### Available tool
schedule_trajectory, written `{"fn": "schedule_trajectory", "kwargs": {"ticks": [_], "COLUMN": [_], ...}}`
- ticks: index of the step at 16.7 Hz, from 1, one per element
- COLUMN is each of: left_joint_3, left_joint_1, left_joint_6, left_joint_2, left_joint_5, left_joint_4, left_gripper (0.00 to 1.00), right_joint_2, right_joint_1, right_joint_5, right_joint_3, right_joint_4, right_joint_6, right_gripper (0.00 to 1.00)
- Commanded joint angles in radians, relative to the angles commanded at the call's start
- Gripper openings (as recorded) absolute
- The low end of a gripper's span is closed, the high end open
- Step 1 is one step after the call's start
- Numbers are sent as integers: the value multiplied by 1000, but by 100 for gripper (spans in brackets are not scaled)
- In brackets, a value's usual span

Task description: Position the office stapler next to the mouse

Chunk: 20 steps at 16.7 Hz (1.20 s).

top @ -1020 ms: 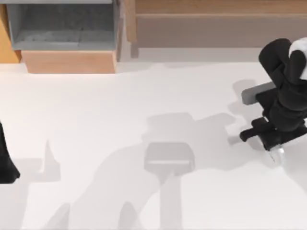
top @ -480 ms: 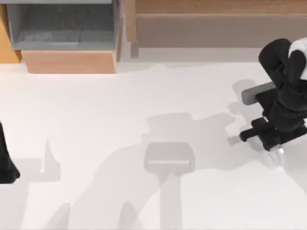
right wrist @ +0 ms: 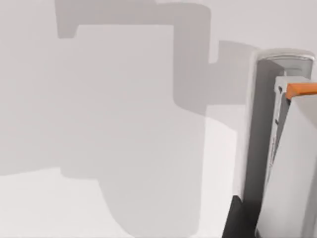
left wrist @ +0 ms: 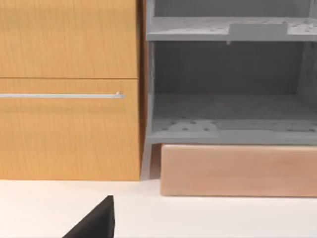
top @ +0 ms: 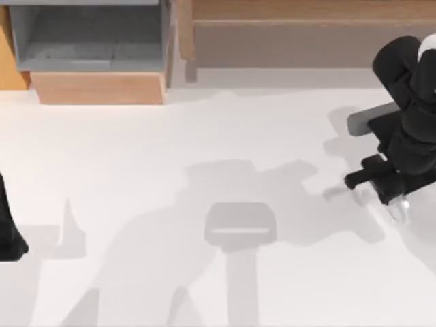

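From above, the left arm (top: 8, 225) sits parked at the left edge of the white table (top: 170, 150), a dark shape low at that side; whether its gripper is spread or closed cannot be told. Across the table, near the right edge, the right gripper (top: 398, 208) points down over the tabletop, its black wrist body above it and a pale, whitish piece showing at its tip, which seems to be the office stapler (top: 400, 210). The right wrist view gives a closer look: the office stapler (right wrist: 277, 129) stands as a white, rounded, elongated body with a grey strip along one side and a small orange part near its upper end, close against the gripper's dark base, with the bare white table (right wrist: 99, 124) and soft shadows beyond it. The stapler appears to be held there, though the fingers themselves are not clear enough to say how far they are parted. Farther back, along the table's far edge, a grey open shelf unit (top: 88, 37) sits on a light wooden base beside wood-fronted cabinets (left wrist: 69, 89), one with a thin metal handle (left wrist: 62, 95).
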Motion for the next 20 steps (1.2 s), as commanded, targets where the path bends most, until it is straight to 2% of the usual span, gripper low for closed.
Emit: {"fn": "schedule_trajectory", "kwargs": {"ticks": [3,6,9,15,18,20], "left_joint_3": [0,0,0,0,0,0], "left_joint_1": [0,0,0,0,0,0], "left_joint_6": [0,0,0,0,0,0], "left_joint_2": [0,0,0,0,0,0], "left_joint_5": [0,0,0,0,0,0], "left_joint_4": [0,0,0,0,0,0], "left_gripper": [100,100,100,100,100,100], "right_joint_2": [3,2,6,11,-1,-5], "right_joint_1": [-2,-71,-227,-639,-749,-769], "right_joint_5": [0,4,8,14,14,13], "right_joint_3": [-1,18,35,60,68,70], "right_joint_4": [2,-7,-23,-62,-68,-69], "right_joint_6": [0,-40,-117,-314,-380,-393], "right_gripper": [0,0,0,0,0,0]}}
